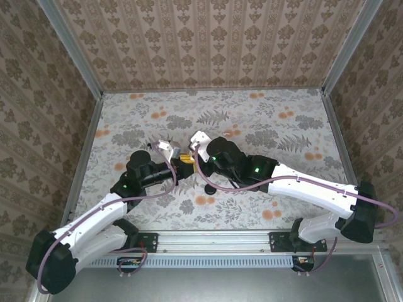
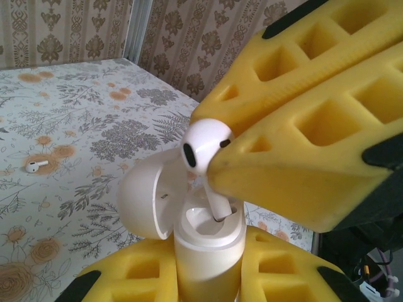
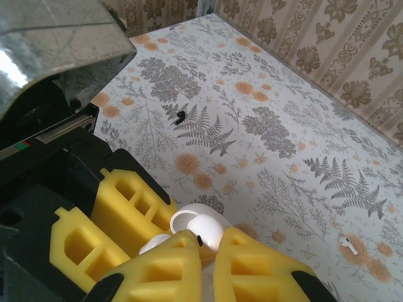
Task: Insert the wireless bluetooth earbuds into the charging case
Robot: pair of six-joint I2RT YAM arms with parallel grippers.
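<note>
The left gripper (image 2: 208, 280) is clamped on the upright charging case (image 2: 208, 246), lid open. The right gripper (image 3: 203, 255) pinches one earbud (image 2: 203, 146), its stem tilted at the socket mouth; pushing askew could jam it or pop it free. The second earbud (image 2: 36, 166) lies beyond on the table (image 2: 75, 100).

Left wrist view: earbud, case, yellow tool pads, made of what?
Small white earbud: hard plastic seemingly, glossy; sharp highlights. White rounded charging case: smooth plastic, satin sheen. Yellow blocky right tool pads: probably soft foam or rubber; matte, pocketed.
</note>
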